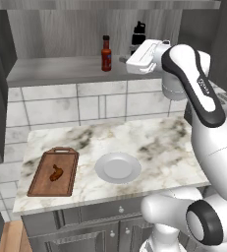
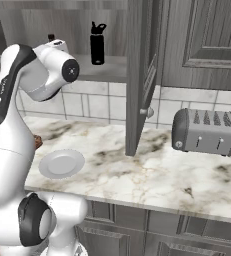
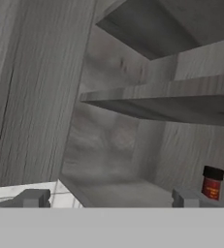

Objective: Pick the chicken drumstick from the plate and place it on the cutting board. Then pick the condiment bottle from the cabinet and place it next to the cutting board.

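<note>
Drumstick (image 1: 56,173) on board (image 1: 41,181) — gripper (image 3: 108,198) agape

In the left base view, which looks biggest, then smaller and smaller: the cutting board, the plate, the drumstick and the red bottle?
1. cutting board, though the plate looks almost as big.
2. plate.
3. condiment bottle; it stands farther back on the cabinet shelf, so it may look smaller than it is.
4. chicken drumstick, lying on the board.

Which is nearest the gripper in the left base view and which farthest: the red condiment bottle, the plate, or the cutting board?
From the gripper, up at the cabinet shelf:
1. Condiment bottle, on the shelf just to its left.
2. Plate, down on the counter, below it.
3. Cutting board, on the counter's far left, holding the chicken drumstick.
</note>
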Robot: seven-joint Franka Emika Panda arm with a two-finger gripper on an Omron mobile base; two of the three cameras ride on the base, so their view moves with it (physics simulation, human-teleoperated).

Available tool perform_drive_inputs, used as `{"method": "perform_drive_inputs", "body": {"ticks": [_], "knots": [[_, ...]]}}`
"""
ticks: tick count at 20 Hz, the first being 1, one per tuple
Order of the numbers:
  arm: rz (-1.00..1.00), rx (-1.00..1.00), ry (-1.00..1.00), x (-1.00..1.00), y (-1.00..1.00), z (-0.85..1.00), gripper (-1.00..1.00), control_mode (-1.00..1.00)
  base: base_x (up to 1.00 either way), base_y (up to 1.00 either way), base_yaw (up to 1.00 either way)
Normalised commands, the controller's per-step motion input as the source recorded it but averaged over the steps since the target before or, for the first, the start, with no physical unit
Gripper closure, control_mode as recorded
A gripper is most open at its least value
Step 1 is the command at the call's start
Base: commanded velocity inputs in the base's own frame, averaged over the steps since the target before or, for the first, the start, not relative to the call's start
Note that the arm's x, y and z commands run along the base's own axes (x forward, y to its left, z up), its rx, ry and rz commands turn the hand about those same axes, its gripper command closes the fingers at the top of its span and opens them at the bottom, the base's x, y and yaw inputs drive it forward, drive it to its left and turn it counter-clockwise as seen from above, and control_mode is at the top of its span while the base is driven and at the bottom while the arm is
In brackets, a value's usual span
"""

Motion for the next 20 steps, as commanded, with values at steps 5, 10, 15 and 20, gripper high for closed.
{"method": "perform_drive_inputs", "body": {"ticks": [5,10,15,20], "knots": [[-0.02,0.00,0.00,0.04,0.00,0.00,-1.00,-1.00,0.00,0.00,0.00],[-0.02,0.00,0.00,0.11,0.00,0.00,-1.00,-1.00,0.00,0.00,0.00],[-0.02,0.00,0.00,0.21,0.00,0.00,-1.00,-1.00,0.00,0.00,0.00],[-0.01,0.00,0.00,0.19,0.00,0.00,-1.00,-1.00,0.00,0.00,0.00]]}}
